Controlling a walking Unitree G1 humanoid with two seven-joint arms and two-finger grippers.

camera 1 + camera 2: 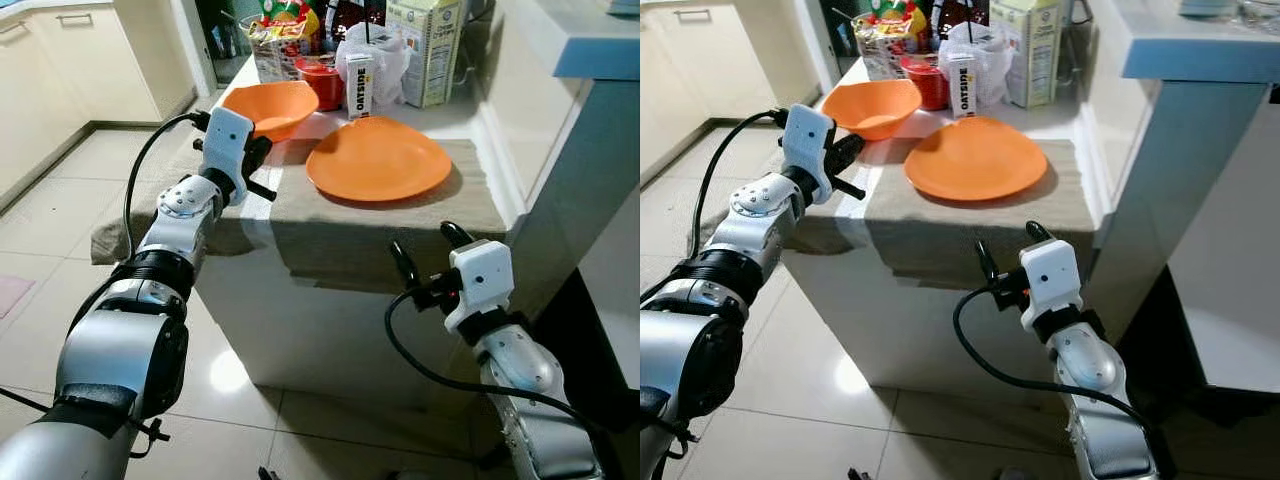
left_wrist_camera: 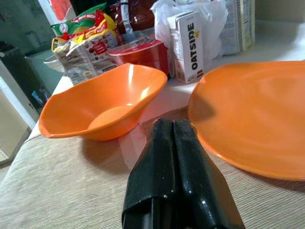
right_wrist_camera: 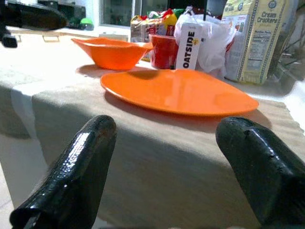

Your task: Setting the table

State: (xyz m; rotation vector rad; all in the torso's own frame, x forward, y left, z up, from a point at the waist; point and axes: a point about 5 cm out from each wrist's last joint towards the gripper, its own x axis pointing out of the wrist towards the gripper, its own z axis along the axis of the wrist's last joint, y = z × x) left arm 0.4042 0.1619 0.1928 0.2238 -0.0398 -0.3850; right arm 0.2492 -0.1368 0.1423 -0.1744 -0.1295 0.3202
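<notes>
An orange plate lies flat on the beige cloth that covers the table. An orange bowl stands upright to its left, further back. My left gripper hovers at the table's left edge, just in front of the bowl. Its fingers are shut with nothing between them. My right gripper is open and sits above and in front of the table's front edge, level with the plate. Its two fingertips are spread wide and hold nothing.
At the back of the table stand an Oatside carton, a red cup, a white plastic bag, a cream crackers box and a snack bag. A tall white counter walls the right side. Tiled floor lies to the left.
</notes>
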